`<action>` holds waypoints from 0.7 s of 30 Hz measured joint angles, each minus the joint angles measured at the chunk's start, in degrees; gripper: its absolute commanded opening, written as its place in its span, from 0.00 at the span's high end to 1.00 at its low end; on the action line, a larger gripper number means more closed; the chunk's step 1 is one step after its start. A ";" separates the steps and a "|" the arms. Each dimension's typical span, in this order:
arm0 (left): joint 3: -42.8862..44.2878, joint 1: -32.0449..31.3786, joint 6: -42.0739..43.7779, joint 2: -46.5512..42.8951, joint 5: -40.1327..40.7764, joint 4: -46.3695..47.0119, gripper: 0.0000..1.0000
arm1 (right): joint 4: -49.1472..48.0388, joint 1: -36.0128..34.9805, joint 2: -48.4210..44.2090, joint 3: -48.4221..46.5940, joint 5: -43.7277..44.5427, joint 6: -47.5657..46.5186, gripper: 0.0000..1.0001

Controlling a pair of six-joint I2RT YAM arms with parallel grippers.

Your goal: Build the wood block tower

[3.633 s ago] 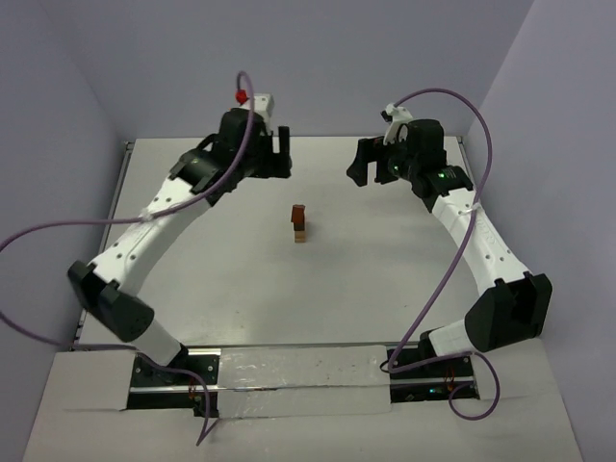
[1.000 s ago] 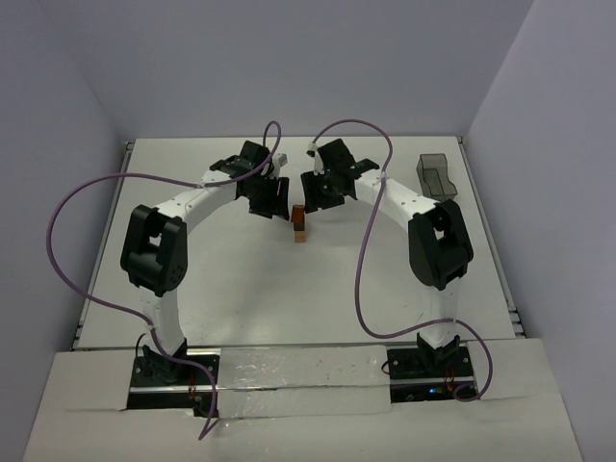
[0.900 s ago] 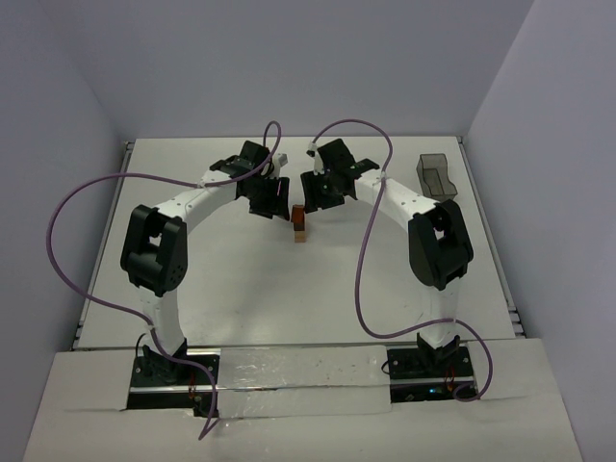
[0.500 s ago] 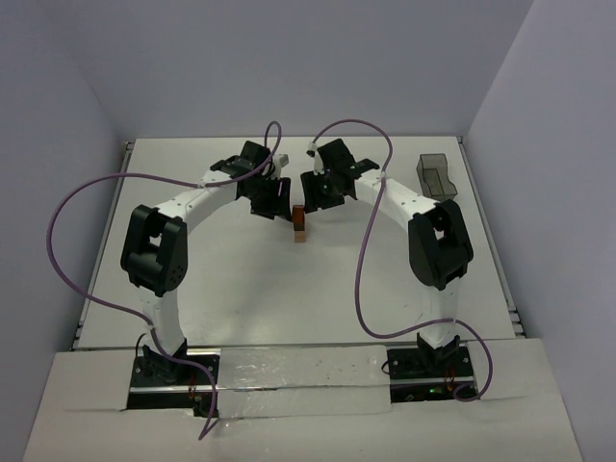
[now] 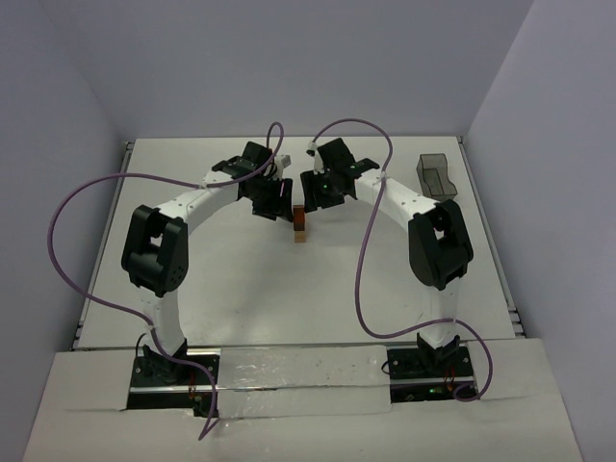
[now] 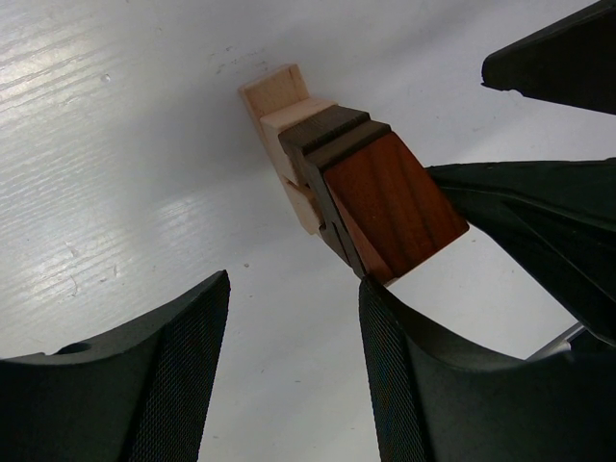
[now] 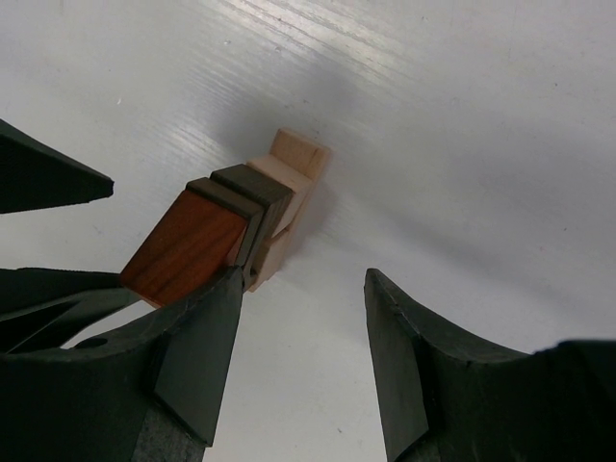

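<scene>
The wood block tower (image 5: 300, 224) stands mid-table, light tan cubes at the bottom, a dark brown one above, a reddish-brown block on top. My left gripper (image 5: 279, 205) is open just left of it, my right gripper (image 5: 315, 198) open just right of it. In the left wrist view the tower (image 6: 371, 197) rises beyond my open left gripper (image 6: 294, 279), whose right fingertip (image 6: 385, 327) meets the top block's edge. In the right wrist view the tower (image 7: 217, 241) lies by the left fingertip (image 7: 217, 318) of my open right gripper (image 7: 303, 274). I cannot tell whether either finger touches it.
A grey translucent bin (image 5: 436, 175) sits at the back right of the white table (image 5: 289, 298). Purple cables loop above both arms. Each wrist view shows the other gripper's dark fingers (image 6: 539, 221) (image 7: 43, 178) close beside the tower.
From 3.6 s ago both arms came down to flank the tower. Over the last second the left gripper edged slightly toward the tower; the tower has not moved.
</scene>
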State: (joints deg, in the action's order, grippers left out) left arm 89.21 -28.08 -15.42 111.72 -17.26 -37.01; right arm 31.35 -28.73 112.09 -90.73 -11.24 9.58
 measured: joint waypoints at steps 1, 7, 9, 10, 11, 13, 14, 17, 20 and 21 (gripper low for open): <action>0.00 0.00 0.00 0.00 0.00 0.00 0.36 | -0.01 0.00 0.00 -0.02 0.01 0.00 0.39; 0.00 0.00 0.00 0.00 0.02 0.02 0.36 | 0.00 0.02 0.00 -0.03 0.01 0.00 0.39; 0.00 0.02 0.02 0.00 0.02 0.00 0.35 | 0.00 0.02 0.00 -0.03 0.04 0.00 0.38; -0.02 0.07 0.02 -0.02 0.04 0.04 0.35 | 0.00 0.11 0.00 -0.03 0.06 0.00 0.38; -0.04 0.14 0.02 -0.05 0.03 0.03 0.35 | -0.02 0.12 0.00 -0.03 0.09 -0.02 0.38; -0.44 0.47 0.05 -0.51 -0.03 0.25 0.35 | -0.04 0.21 -0.09 0.07 0.24 -0.05 0.38; -0.98 0.75 0.07 -1.05 -0.12 0.39 0.35 | -0.09 0.29 -0.27 0.25 0.32 -0.09 0.38; -2.79 2.20 0.07 -3.68 -0.49 0.40 0.34 | -0.18 0.71 -2.02 1.96 0.84 -0.35 0.38; -4.18 4.31 0.28 -7.13 -1.19 0.66 0.28 | -0.03 1.64 -5.35 4.23 1.13 -0.94 0.37; -4.93 5.09 0.49 -8.54 -1.64 1.10 0.18 | -0.08 2.06 -6.68 4.88 1.17 -1.24 0.34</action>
State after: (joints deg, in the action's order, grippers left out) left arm 84.28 -22.99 -14.93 103.19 -18.89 -35.92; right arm 31.27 -26.67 105.41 -85.86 -10.06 8.34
